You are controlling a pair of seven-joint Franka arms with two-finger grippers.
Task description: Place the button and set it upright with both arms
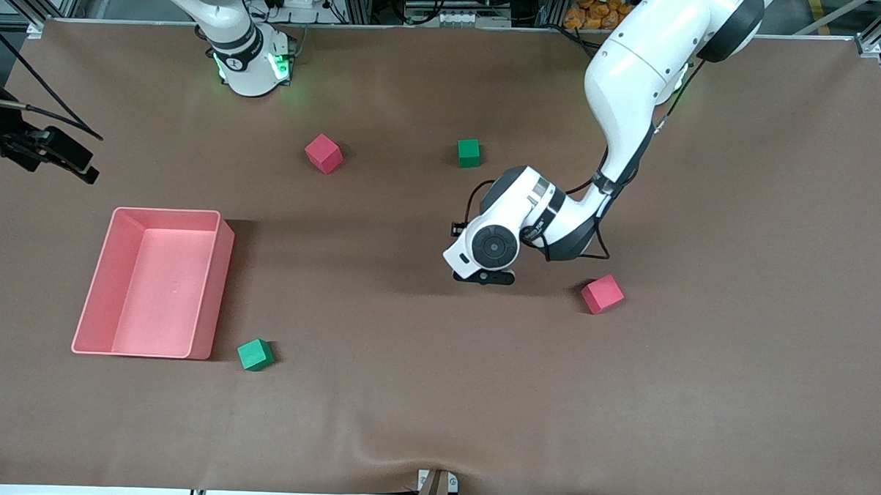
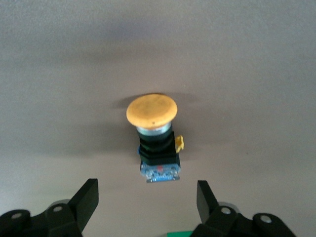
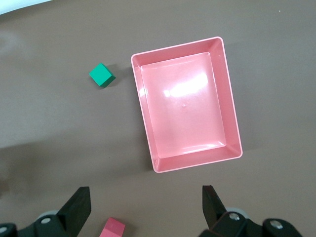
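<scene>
The button [image 2: 154, 139] has a round orange cap, a black body and a blue base. It rests on the brown mat and appears to lie tilted on its side, cap pointing away from the fingers. My left gripper [image 2: 146, 200] is open, low over the mat, with the button just ahead of its fingertips and apart from them. In the front view the left gripper [image 1: 483, 276] is over the table's middle and its hand hides the button. My right gripper [image 3: 145, 203] is open and empty, high over the table; it is at the left edge of the front view.
A pink tray [image 1: 96, 279] stands toward the right arm's end, also in the right wrist view [image 3: 148, 123]. A green cube [image 1: 255, 354] lies beside it. Red cubes [image 1: 323, 153] [image 1: 602, 293] and a green cube [image 1: 469, 152] lie around the left gripper.
</scene>
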